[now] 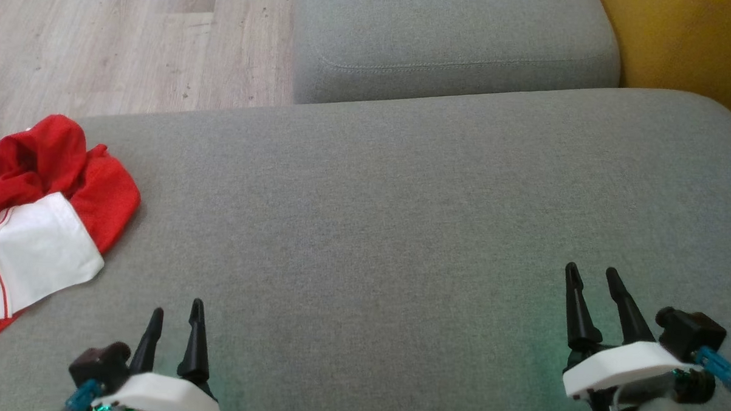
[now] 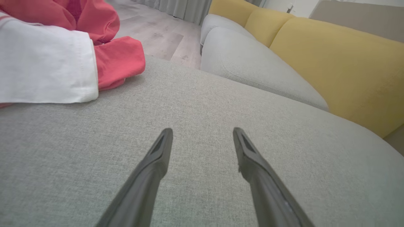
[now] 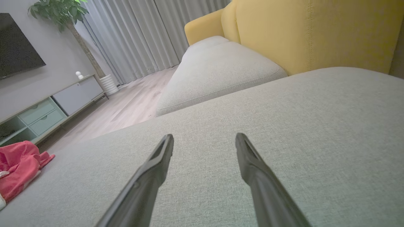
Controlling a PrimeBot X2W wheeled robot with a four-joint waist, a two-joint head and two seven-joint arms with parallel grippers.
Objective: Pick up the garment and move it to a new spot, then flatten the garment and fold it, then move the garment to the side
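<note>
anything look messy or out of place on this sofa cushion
The red and white garment lies crumpled in a heap at the left end of the grey cushion, not laid flat. Nothing looks spilled or damaged.

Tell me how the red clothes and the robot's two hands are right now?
garment: crumpled, not folded, lying on the grey cushion's left side, not held.
left gripper: open, empty, near the garment.
right gripper: open, empty, far from the garment.
</note>
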